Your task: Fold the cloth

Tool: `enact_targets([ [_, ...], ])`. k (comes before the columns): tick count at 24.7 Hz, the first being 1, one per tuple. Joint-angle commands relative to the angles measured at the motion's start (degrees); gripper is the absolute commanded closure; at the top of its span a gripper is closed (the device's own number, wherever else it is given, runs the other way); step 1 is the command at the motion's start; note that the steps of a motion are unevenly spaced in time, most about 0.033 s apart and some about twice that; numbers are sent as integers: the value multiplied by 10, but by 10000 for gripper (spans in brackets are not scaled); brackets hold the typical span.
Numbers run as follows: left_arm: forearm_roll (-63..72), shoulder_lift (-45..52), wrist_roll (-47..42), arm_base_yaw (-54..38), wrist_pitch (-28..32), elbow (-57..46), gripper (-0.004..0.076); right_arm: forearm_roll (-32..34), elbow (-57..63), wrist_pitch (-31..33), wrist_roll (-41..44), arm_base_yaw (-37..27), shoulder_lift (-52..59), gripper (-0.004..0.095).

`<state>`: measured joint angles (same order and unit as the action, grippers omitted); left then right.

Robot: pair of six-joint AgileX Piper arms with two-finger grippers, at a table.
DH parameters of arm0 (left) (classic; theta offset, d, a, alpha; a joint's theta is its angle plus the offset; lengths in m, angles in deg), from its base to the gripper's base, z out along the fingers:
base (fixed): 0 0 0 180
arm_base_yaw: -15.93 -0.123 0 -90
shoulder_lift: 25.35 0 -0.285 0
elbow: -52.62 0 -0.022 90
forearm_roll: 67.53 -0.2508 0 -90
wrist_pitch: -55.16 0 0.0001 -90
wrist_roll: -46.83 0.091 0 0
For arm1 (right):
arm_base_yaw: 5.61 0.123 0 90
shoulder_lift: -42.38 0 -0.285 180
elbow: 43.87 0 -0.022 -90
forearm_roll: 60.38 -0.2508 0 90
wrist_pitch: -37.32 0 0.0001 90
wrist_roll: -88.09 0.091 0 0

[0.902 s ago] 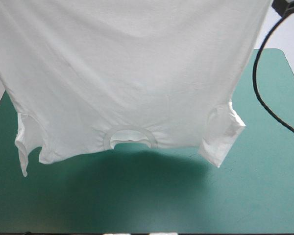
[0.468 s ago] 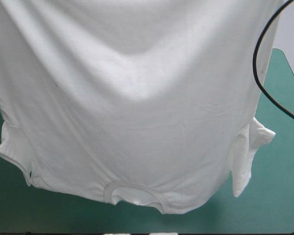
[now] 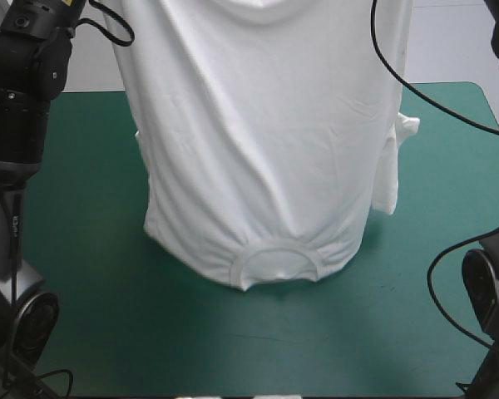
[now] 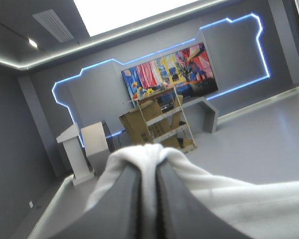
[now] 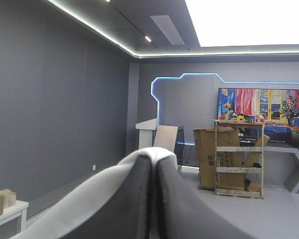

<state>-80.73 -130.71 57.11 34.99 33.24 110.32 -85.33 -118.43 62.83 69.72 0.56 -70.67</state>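
high: T-shirt (image 3: 258, 150) hanging | wrists: left gripper (image 4: 149, 169), right gripper (image 5: 153, 160) pinching it

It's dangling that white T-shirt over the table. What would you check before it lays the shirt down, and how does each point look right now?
1. Left gripper shut on the T-shirt: ok.
2. Right gripper shut on it: ok.
3. Collar down at the teal-green cover: ok, it seems to rest there.
4. Cloth hanging smooth: not ok, long creases run down it and one sleeve droops folded at the side.
5. Held edge level between both grippers: cannot tell, it lies above the high view.
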Motion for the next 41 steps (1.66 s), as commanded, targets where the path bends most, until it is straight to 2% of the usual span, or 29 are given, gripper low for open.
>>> enact_targets([
  [1,6,3,-26,-17,117,43,705,-21,-13,-116,-15,-2,24,925],
  [6,59,-30,-37,-77,97,98,705,-19,-13,-158,-16,-3,21,925],
  [12,137,-56,-40,-114,28,98,705,-20,-12,-42,40,-36,-15,925],
  [17,137,-94,-34,-114,-31,97,705,-19,-12,14,60,-38,-74,925],
  [20,138,-128,-34,-114,-101,97,705,-19,-12,59,77,-38,-114,925],
  [21,137,-150,-34,-114,-151,97,705,-19,-12,95,81,-38,-138,925],
  [23,140,-183,-34,-114,-204,96,705,-20,-12,164,94,-36,-177,925],
  [26,168,-223,-34,-114,-246,95,705,-23,-12,263,94,-35,-223,925],
  [28,181,-244,-32,-114,-285,95,705,-23,-12,349,97,-35,-251,925],
  [29,191,-255,-19,-114,-332,94,705,-15,-12,418,97,-35,-264,925],
  [32,184,-267,-16,-113,-458,59,705,-24,49,423,111,-35,-254,925],
  [34,184,-267,-6,-113,-508,23,705,-9,127,423,101,-33,-213,925],
  [37,186,-252,-6,-112,-517,-43,705,63,282,423,79,-25,-126,925],
  [41,185,-203,4,-103,-506,-145,705,89,440,422,57,-24,-46,925],
])
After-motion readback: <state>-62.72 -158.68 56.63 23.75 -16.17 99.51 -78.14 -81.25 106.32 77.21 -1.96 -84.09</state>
